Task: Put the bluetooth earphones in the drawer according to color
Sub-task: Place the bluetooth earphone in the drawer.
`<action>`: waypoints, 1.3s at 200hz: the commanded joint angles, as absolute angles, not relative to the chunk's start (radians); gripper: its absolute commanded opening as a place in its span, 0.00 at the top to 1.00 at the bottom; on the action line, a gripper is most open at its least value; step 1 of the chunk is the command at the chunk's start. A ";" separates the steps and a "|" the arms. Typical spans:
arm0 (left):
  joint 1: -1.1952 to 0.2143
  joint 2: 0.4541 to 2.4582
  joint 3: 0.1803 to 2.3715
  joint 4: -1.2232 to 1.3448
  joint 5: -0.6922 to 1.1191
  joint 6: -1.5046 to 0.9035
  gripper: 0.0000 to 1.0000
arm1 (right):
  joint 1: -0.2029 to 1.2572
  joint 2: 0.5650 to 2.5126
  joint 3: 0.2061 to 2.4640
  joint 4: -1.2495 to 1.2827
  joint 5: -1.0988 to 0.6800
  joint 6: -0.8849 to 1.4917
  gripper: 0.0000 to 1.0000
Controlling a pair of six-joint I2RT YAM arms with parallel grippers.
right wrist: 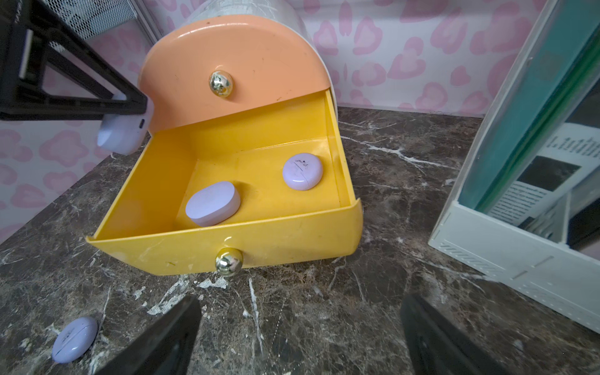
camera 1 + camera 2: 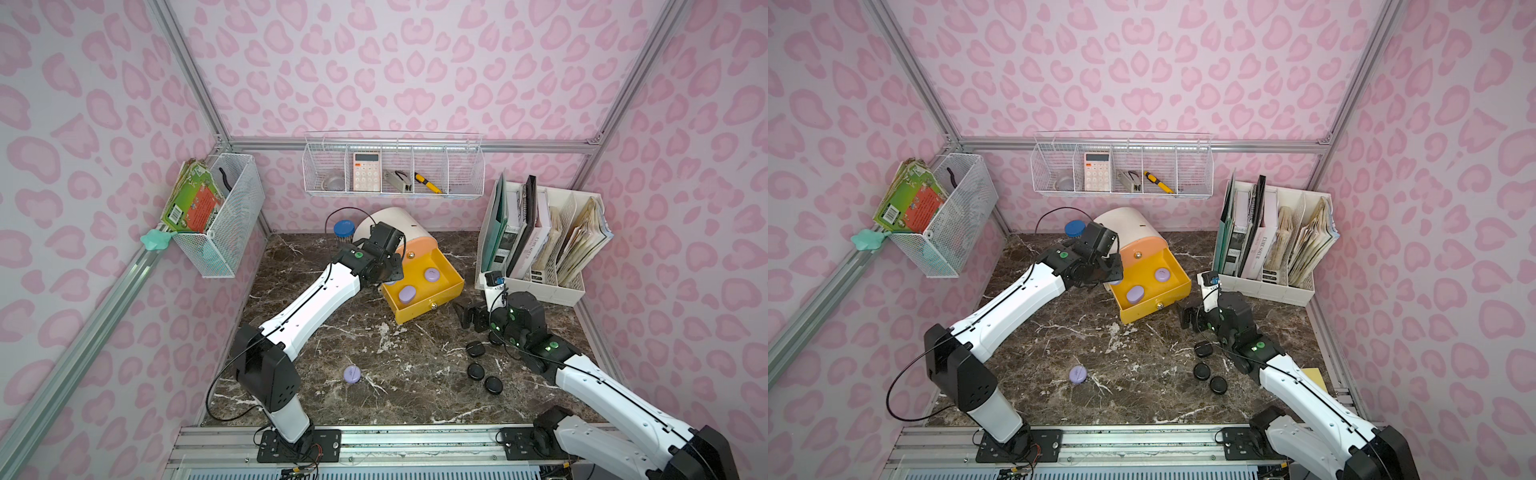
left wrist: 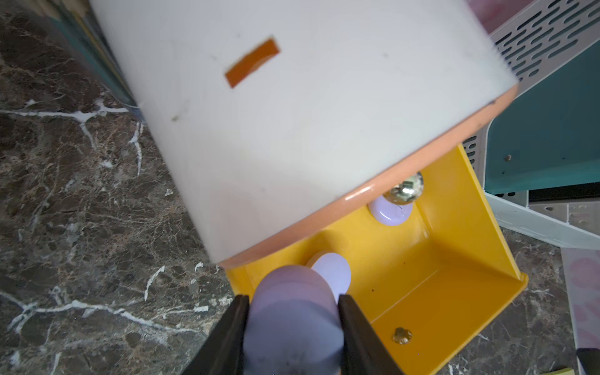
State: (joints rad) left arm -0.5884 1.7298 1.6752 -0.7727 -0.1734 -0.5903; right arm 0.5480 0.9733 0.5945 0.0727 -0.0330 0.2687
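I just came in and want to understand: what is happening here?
The left gripper holds a lilac case above the rim of the open yellow drawer, where two lilac cases already lie. A fourth lilac case and four black cases lie on the table. The right gripper hangs open and empty before the drawer.

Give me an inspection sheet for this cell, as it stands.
Surface: marble top; nothing spilled.
Job's things: yellow drawer open, two lilac cases inside; loose lilac case and four black cases on top; white cases: nothing seen.
Clutter: blue-lid jar left of cabinet; file rack.
Grippers: left gripper shut on held lilac case over drawer's side wall; right gripper open, empty.
Cables: left cable and right cable loop free, no snag seen.
Surroundings: wire basket, mesh basket on pink walls.
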 commanded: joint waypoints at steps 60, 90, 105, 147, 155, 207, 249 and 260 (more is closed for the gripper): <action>-0.598 1.875 1.726 -0.764 -0.247 -0.532 0.65 | 0.548 0.985 0.589 0.103 -0.058 0.281 0.02; -0.597 1.882 1.731 -0.771 -0.224 -0.535 0.50 | 0.548 0.985 0.585 0.103 -0.066 0.281 0.02; -0.597 1.865 1.725 -0.770 -0.207 -0.542 0.39 | 0.548 0.980 0.579 0.106 -0.075 0.282 0.02; -0.600 1.769 1.677 -0.758 -0.164 -0.551 0.19 | 0.548 0.971 0.574 0.096 -0.108 0.285 0.02; -0.599 1.743 1.659 -0.751 -0.157 -0.550 0.17 | 0.547 0.970 0.574 0.089 -0.118 0.286 0.02; -0.599 1.530 1.416 -0.654 -0.203 -0.578 0.08 | 0.548 0.966 0.554 0.076 -0.229 0.280 0.02; -0.586 1.388 1.180 -0.585 -0.302 -0.632 0.06 | 0.589 0.946 0.509 0.129 -0.306 0.275 0.03; -0.573 1.365 1.123 -0.571 -0.308 -0.649 0.06 | 0.619 0.952 0.506 0.137 -0.300 0.267 0.03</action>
